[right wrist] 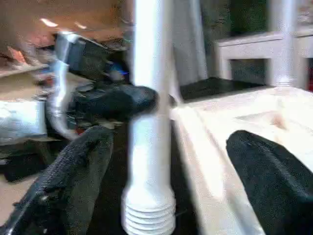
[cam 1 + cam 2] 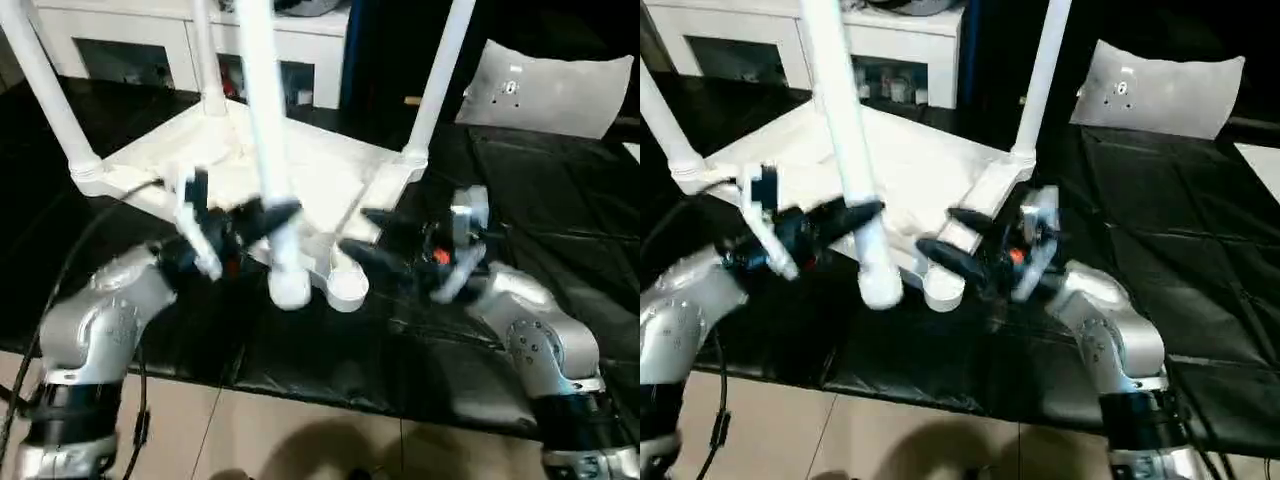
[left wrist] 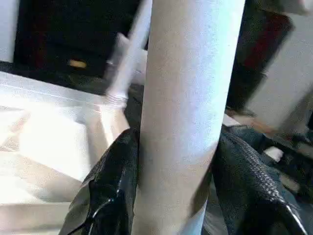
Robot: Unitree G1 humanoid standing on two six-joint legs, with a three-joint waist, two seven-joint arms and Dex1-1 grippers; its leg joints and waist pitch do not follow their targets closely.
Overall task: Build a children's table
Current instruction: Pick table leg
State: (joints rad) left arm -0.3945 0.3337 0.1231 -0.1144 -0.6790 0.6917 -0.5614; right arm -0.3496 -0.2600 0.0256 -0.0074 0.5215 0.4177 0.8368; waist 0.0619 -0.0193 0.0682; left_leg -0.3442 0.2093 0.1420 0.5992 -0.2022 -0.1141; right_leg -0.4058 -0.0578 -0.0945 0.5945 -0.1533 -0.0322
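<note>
In the middle of the head view, a white plastic table top (image 2: 300, 165) lies upside down on a black mat (image 2: 560, 240), its ribbed underside facing up. Three white legs already stand upright in its round corner sockets: one at the upper left (image 2: 45, 90), one at the top centre (image 2: 205, 55), and one at the upper right (image 2: 440, 75). A fourth leg (image 2: 268, 130) crosses the centre of the frame, roughly upright with a slight tilt, its threaded lower end (image 1: 149, 213) hanging just beside the empty near-corner socket (image 2: 347, 285), not yet seated. The left gripper (image 2: 262, 222), at centre left, is clenched around this fourth leg, with one black finger (image 3: 110, 188) pressed to each side of the shaft. The right gripper (image 2: 365, 235), at centre right, is released, its two black fingers (image 1: 73, 171) spread wide, with the leg's lower end and the table's edge between them and touching neither. A white shelved cabinet (image 2: 150, 45) stands along the top left of the frame, and a grey-white cushion-like panel (image 2: 550, 85) rests at the upper right.
</note>
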